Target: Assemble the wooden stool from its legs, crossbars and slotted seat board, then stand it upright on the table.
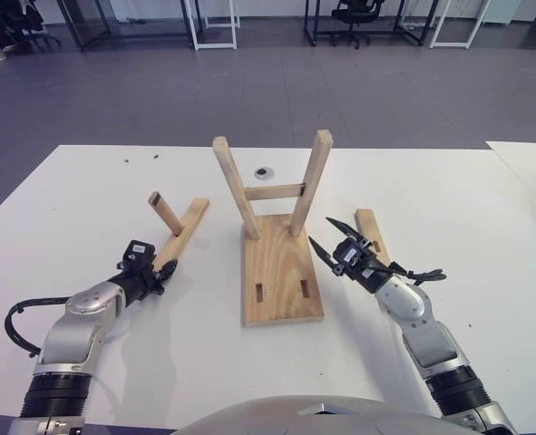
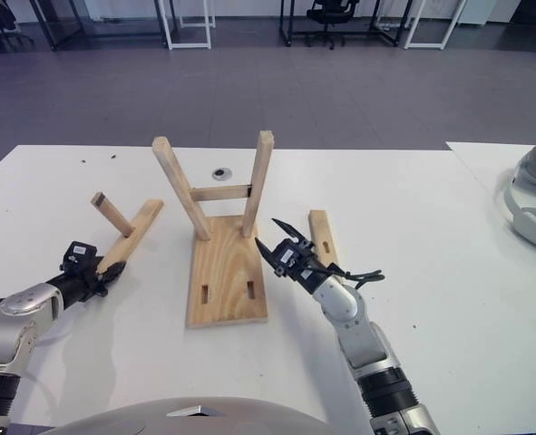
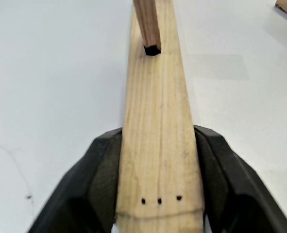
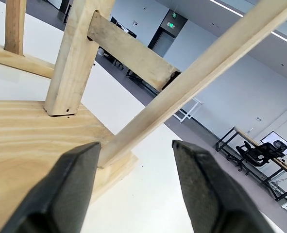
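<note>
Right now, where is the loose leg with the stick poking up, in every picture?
Left eye view: the loose leg lies left of the seat board, near end in the left gripper.
Right eye view: the leg, again left of the board.
Left wrist view: the leg runs straight out from the gripper.
Right wrist view: the leg lies far off, beyond the board.
Shared landmark: the crossbar standing up from it.

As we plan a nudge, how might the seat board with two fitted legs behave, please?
The seat board lies flat, so it would probably slide, not tip. Its legs rise from one end; pushing them may lever it up.
</note>
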